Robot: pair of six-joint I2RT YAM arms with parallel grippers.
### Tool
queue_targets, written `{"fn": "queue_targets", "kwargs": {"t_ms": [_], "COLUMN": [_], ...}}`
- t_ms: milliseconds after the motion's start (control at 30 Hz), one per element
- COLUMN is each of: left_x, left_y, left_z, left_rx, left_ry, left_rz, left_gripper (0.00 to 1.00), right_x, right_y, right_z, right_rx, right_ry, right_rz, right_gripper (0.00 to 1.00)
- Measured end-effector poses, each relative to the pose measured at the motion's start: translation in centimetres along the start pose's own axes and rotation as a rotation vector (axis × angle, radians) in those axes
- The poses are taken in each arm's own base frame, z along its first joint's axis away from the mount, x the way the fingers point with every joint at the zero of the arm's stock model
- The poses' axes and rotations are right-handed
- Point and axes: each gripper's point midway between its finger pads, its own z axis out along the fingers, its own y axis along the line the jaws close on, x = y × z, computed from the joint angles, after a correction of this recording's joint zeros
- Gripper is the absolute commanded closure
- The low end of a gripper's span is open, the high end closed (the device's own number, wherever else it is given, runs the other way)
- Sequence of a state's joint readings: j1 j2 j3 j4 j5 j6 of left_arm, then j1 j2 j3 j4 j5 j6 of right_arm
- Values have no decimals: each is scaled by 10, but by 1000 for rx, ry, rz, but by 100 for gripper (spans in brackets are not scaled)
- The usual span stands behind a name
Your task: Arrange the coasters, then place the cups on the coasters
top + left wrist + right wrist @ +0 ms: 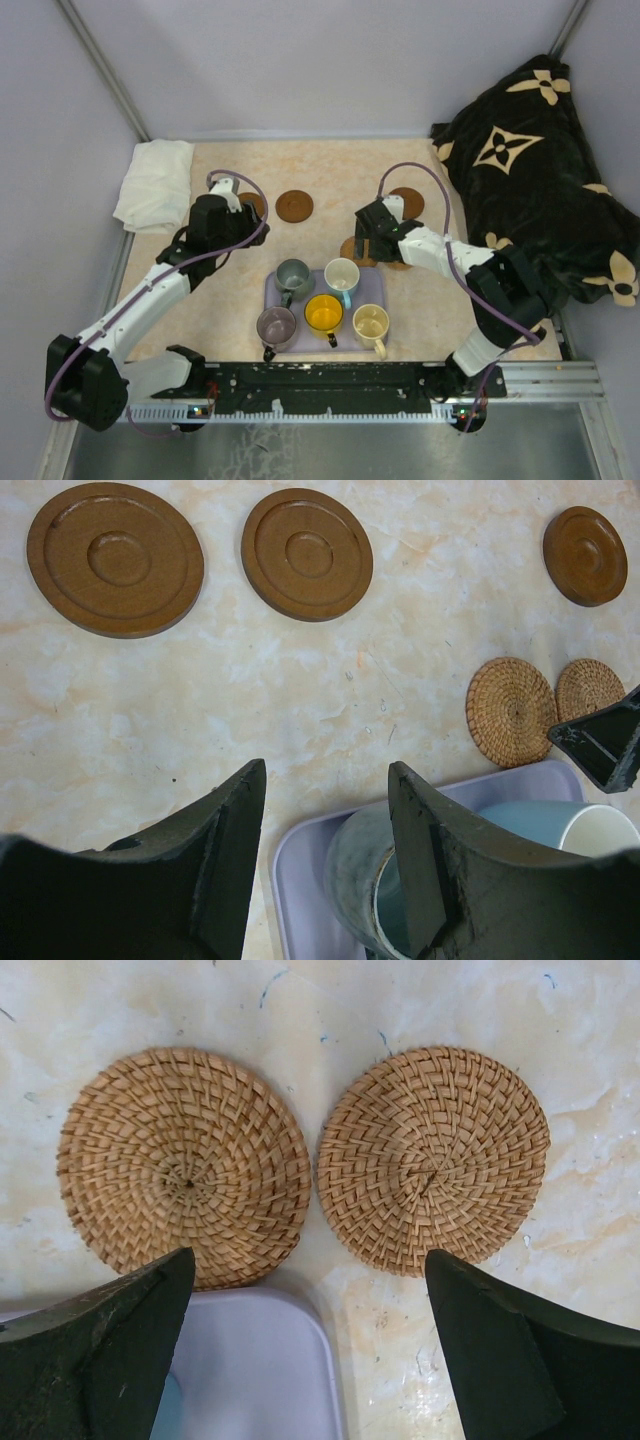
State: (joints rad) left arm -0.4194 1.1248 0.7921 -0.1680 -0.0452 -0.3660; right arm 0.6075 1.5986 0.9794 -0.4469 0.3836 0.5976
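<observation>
Three brown wooden coasters (115, 558) (307, 554) (585, 555) lie in a row at the back of the table. Two woven coasters (185, 1165) (432, 1160) sit side by side just behind the lavender tray (250, 1360). The tray holds the cups: grey-green (293, 275), white and blue (342, 275), mauve (276, 325), orange (324, 313) and cream (371, 322). My left gripper (325, 770) is open and empty, raised above the bare table behind the tray's back left corner. My right gripper (308, 1257) is wide open and empty above the woven coasters and the tray's corner.
A folded white cloth (155, 183) lies at the back left. A black blanket with a tan flower pattern (530, 170) fills the right side. The tip of the right gripper (605, 742) shows in the left wrist view beside the woven coasters.
</observation>
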Motion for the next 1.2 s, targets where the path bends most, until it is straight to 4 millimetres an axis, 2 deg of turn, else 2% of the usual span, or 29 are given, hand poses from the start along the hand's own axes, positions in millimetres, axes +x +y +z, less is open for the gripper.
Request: {"fn": "queue_targets", "kwargs": {"t_ms": [333,433,900,1200], "left_x": [3,3,2,9], "left_y": [3,3,8,14], "left_z": [-1,-1,0,7], "left_rx": [-13,-13,-44,-72], "left_ry": [12,12,2,28], "left_rz": [1,1,3,6], "left_gripper": [42,42,42,42], "right_x": [10,6,-21,-52], "right_y": [-5,-3,15,43], "right_z": [21,26,47,67], "right_rx": [27,7,-39,-77], "right_ry": [39,37,23,-4], "right_rz": [-49,-43,-64,-126], "right_gripper": [1,1,1,1]}}
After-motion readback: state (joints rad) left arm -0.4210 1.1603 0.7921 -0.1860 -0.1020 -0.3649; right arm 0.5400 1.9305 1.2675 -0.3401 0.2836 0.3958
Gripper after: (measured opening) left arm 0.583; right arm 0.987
